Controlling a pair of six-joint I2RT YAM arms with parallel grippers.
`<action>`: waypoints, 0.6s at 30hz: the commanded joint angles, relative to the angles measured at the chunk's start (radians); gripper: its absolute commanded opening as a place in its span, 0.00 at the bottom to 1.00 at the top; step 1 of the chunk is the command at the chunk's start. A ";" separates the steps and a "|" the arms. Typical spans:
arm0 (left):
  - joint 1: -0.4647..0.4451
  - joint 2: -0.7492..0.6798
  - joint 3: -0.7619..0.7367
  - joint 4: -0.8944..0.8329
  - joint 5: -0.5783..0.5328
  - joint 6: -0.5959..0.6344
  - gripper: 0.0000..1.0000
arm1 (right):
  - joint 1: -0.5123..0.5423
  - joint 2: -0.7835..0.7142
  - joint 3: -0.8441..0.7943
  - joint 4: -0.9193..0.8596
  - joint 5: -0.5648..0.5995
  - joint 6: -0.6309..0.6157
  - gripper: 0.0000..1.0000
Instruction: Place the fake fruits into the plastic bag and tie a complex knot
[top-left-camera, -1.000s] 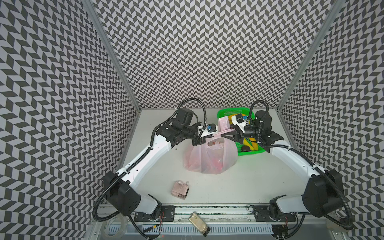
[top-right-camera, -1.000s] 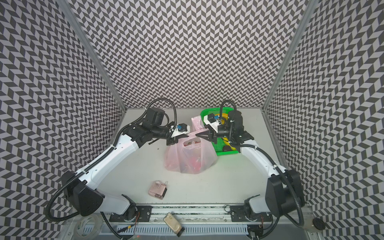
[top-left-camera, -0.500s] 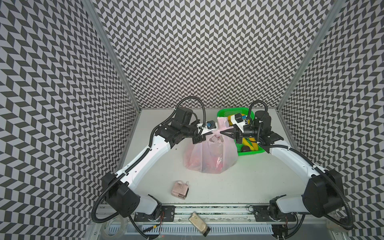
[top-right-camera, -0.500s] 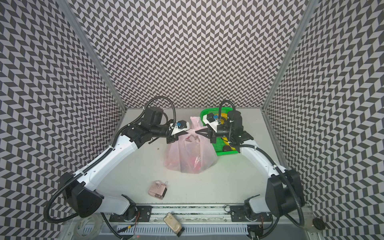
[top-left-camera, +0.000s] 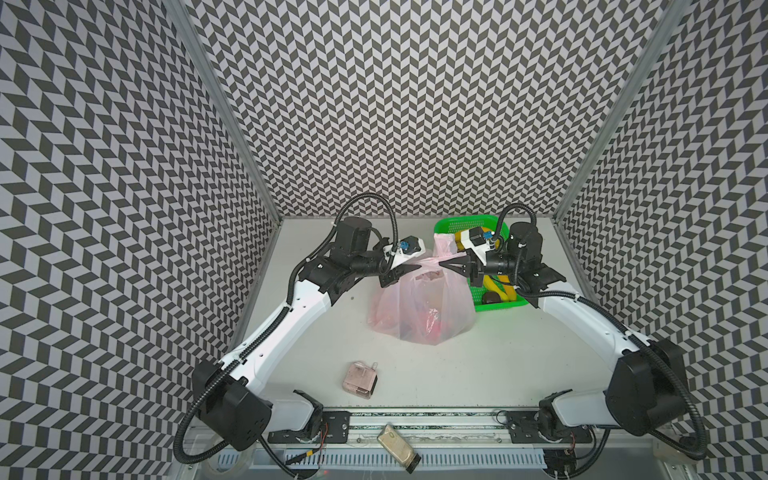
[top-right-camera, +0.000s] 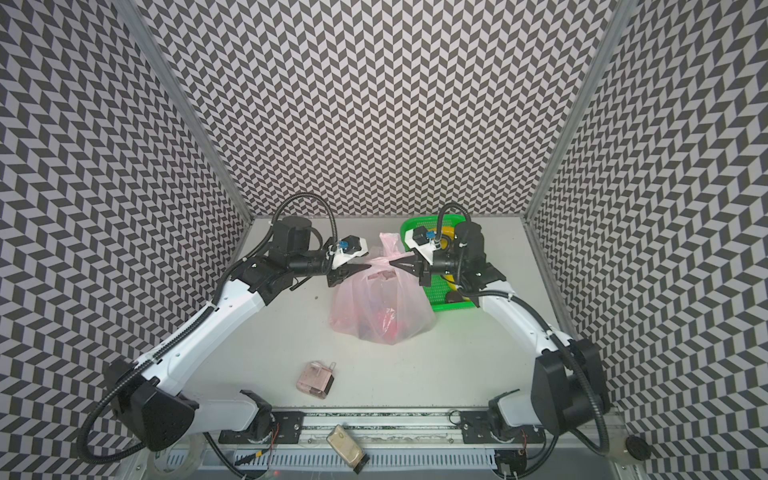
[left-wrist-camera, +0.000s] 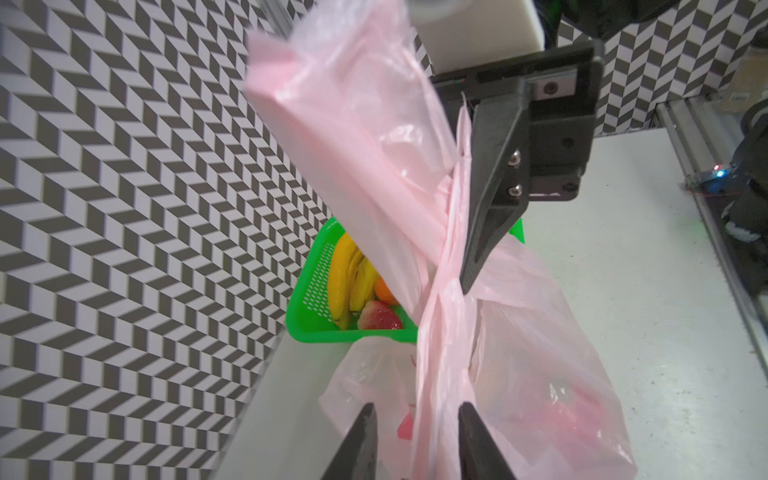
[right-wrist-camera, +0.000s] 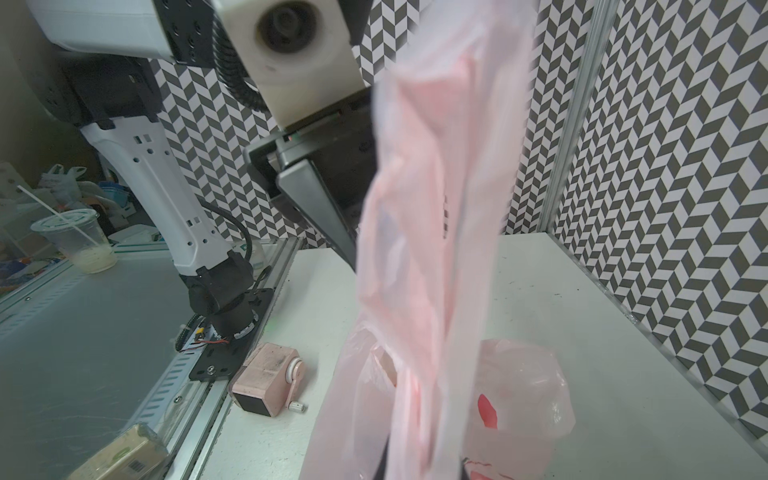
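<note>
ROBOT ARMS AT WORK ON A CARRIER BAG: A pale pink plastic bag (top-left-camera: 419, 307) is being held upright at the middle of the table (top-left-camera: 457, 374), just beside a green basket (top-left-camera: 498, 308), with its twisted handle film being stretched between two grippers. The film is being pinched by the right gripper (left-wrist-camera: 468, 278), whose jaws are being pressed fully together. The left gripper (left-wrist-camera: 415, 440) is being shown with jaws parted, the pink strip passing between them and touching one finger (left-wrist-camera: 478, 440). Reddish shapes are being glimpsed through the bag's film. Several fake fruits (left-wrist-camera: 361, 299) are being shown lying in the basket: yellow bananas (left-wrist-camera: 347, 274), a strawberry (left-wrist-camera: 378, 320) and an orange (left-wrist-camera: 384, 291).
</note>
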 joint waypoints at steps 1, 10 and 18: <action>0.034 -0.088 -0.042 0.129 0.112 -0.076 0.53 | -0.001 -0.015 -0.011 0.062 0.005 -0.011 0.00; 0.155 -0.179 -0.120 0.425 0.185 -0.473 0.82 | 0.005 -0.013 -0.010 0.046 0.002 -0.026 0.00; 0.156 0.022 0.054 0.397 0.123 -0.646 0.83 | 0.017 -0.016 -0.006 0.026 -0.001 -0.052 0.00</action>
